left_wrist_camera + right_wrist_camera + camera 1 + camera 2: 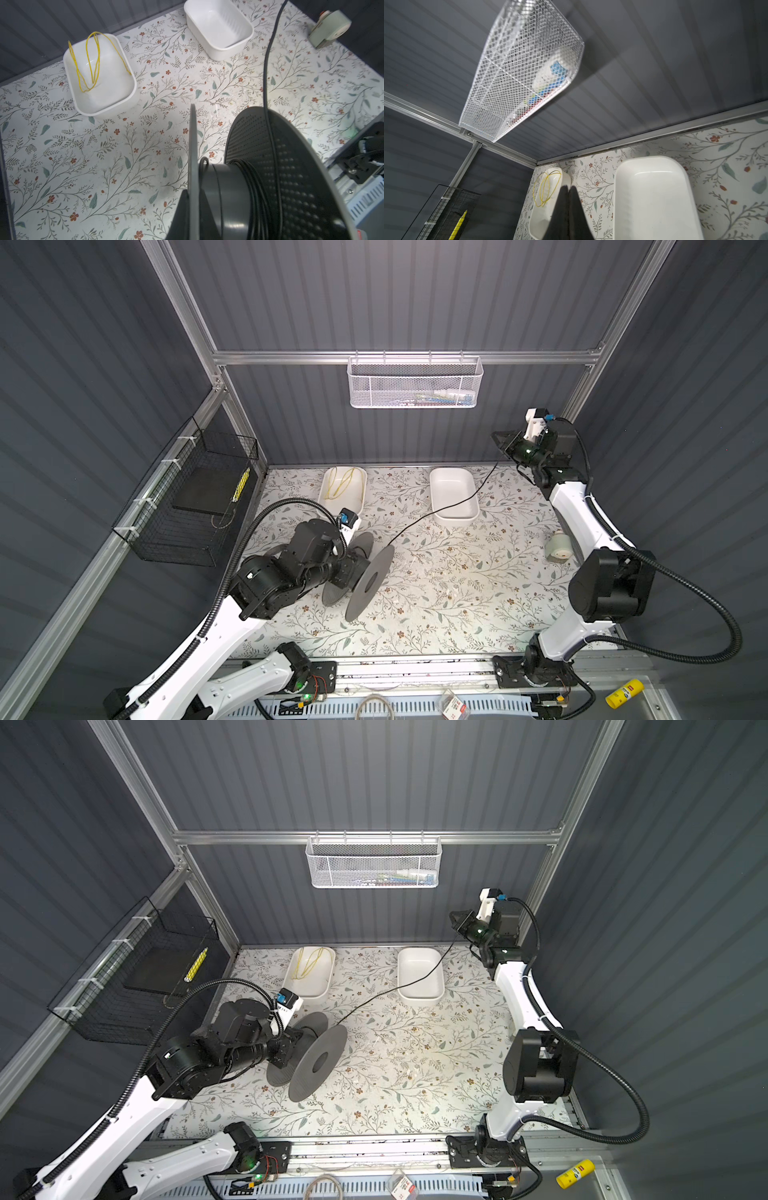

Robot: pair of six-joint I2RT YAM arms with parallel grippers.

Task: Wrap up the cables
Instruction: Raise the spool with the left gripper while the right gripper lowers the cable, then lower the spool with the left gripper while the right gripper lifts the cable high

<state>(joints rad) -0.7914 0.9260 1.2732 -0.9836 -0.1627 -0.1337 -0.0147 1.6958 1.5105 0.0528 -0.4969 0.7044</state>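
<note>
A grey spool (370, 585) (318, 1063) stands on edge over the floral mat, its axis lying level. My left gripper (194, 191) (353, 564) is shut on the rim of the thin flange nearest that arm. The cables are one thin black cord. Several turns of it (255, 187) lie on the hub beside the perforated flange (291, 166). From there the cord (436, 512) (374, 996) (267, 62) runs slack through the air, over a white bin, up to my right gripper (500, 443) (459, 921). That gripper is raised at the back right with its fingers (568, 188) pressed together. The right wrist view hides the cord.
A white bin (359, 499) with a yellow cord stands at the back left of the mat, and an empty white bin (453, 493) at back centre. A pale tape dispenser (559, 545) sits by the right arm. A black wire basket (187, 506) and a white mesh basket (415, 383) hang on the walls.
</note>
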